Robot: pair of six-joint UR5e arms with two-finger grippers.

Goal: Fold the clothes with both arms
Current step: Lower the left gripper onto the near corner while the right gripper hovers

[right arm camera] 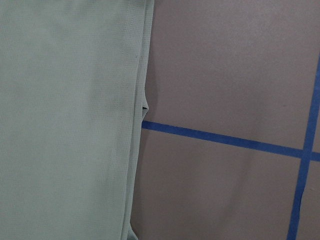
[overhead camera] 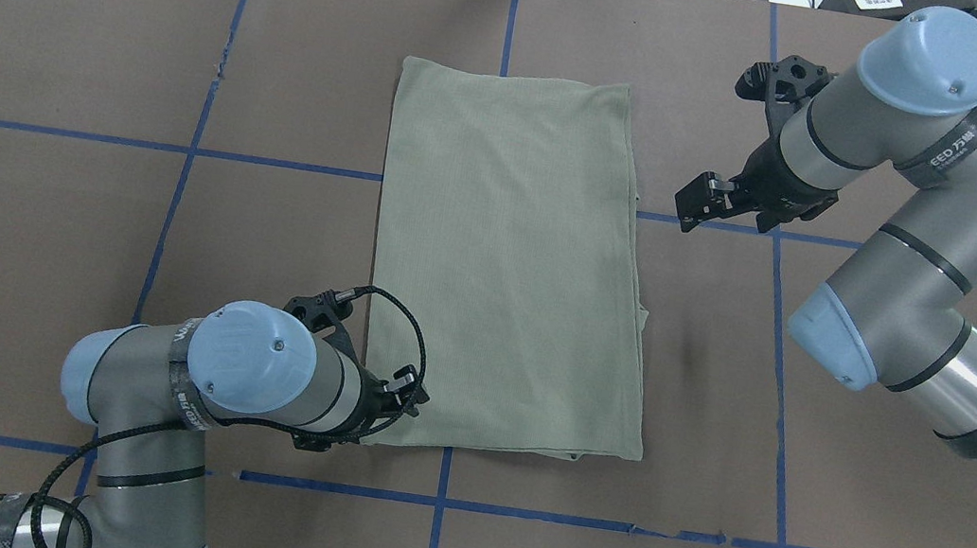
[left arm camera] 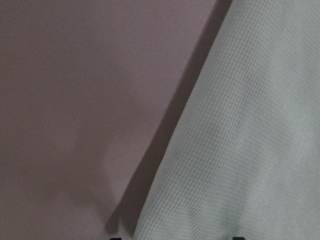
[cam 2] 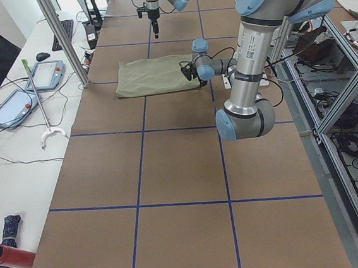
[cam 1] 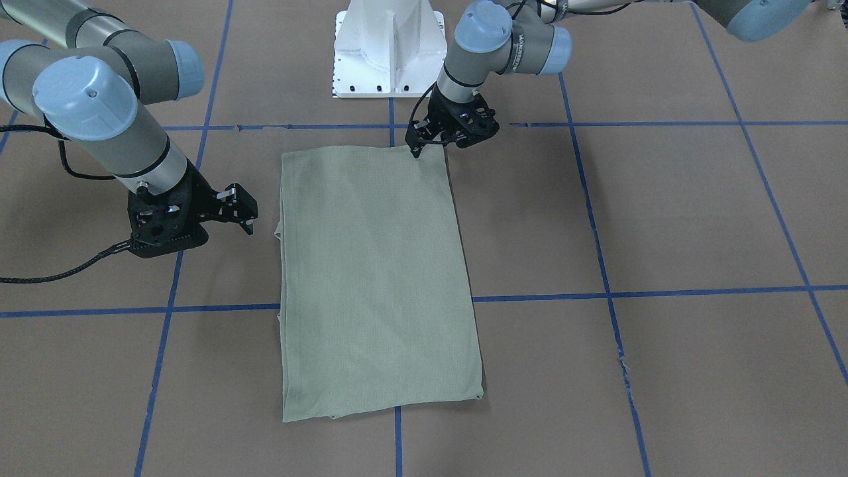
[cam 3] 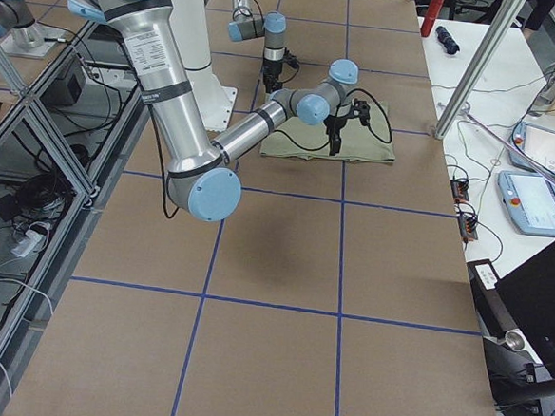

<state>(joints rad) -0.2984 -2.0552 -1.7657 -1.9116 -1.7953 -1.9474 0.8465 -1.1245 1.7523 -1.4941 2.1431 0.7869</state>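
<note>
The left claw point(cam 1: 417, 150) is seen low over the desk point(cam 1: 662, 212), at the corner of the shirt point(cam 1: 377, 278) that lies nearest the white pedestal point(cam 1: 391, 46), on the robot's left side. In the left wrist view only two dark tip ends are caught at the bottom edge. They are well apart, with the border of the cloth running between them, so the jaws appear to be spread rather than closed on the fabric. The view is too close for certainty. Whether the tips touch the cloth cannot be told.

The right claw point(cam 1: 245, 213) is held with its jaws apart just beside the shirt's opposite long edge, about a third of the way along it from the pedestal end. It is clear of the fabric and over bare desk.

The sage-green shirt is laid flat at the middle of the desk and is folded into one long rectangle, its length running away from the robot. Layered edges are shown along the robot's right side, where a small bump of cloth sticks out.

The brown desk is marked into squares by blue tape lines point(cam 1: 662, 291), several of which are crossed by the shirt.
</note>
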